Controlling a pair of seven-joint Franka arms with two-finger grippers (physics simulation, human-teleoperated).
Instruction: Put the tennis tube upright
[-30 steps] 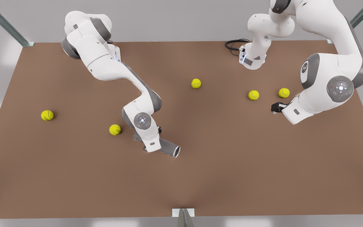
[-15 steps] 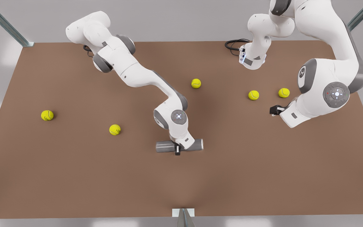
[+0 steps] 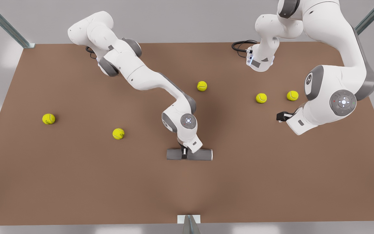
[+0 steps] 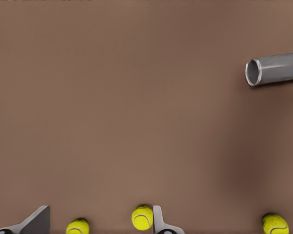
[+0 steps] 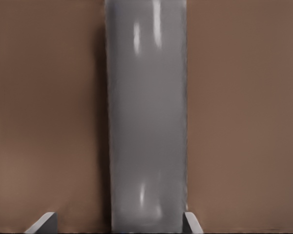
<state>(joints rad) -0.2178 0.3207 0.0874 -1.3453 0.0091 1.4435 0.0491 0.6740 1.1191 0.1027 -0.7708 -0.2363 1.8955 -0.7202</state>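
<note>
The tennis tube is a dark-grey cylinder lying flat on the brown table, near the middle, its length running across the front view. My right gripper reaches straight down over its middle. In the right wrist view the tube runs between the fingertips: one stands close against its side, the other has a strip of table between it and the tube, so the right gripper is open. My left gripper hangs open at the front view's right, far from the tube, whose silvery open rim faces it.
Several yellow-green tennis balls lie on the table: two just behind the left gripper, one behind the tube, two at the front view's left. A metal bracket sits at the near table edge.
The right gripper brought the tube towards the front view's right and turned it from slanted to level. In the last half second it sank slightly nearer the table. The left arm shifted a little.
</note>
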